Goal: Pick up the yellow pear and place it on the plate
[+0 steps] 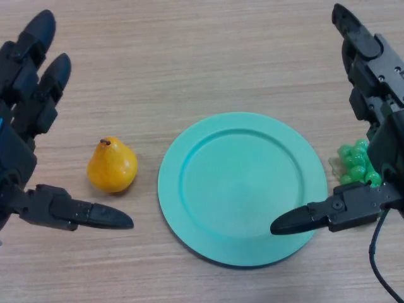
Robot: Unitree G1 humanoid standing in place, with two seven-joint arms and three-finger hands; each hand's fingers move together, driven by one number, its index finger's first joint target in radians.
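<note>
A yellow pear (112,166) with a short brown stem lies on the wooden table, just left of a round turquoise plate (243,187) that holds nothing. My left hand (25,120) is at the left edge, open, its fingers stretched above the pear and its thumb reaching below it, not touching the fruit. My right hand (372,126) is open at the right edge, with its thumb lying over the plate's lower right rim.
A bunch of green grapes (353,163) lies right of the plate, partly hidden behind my right hand. Bare wooden tabletop (189,57) stretches beyond the plate and the pear.
</note>
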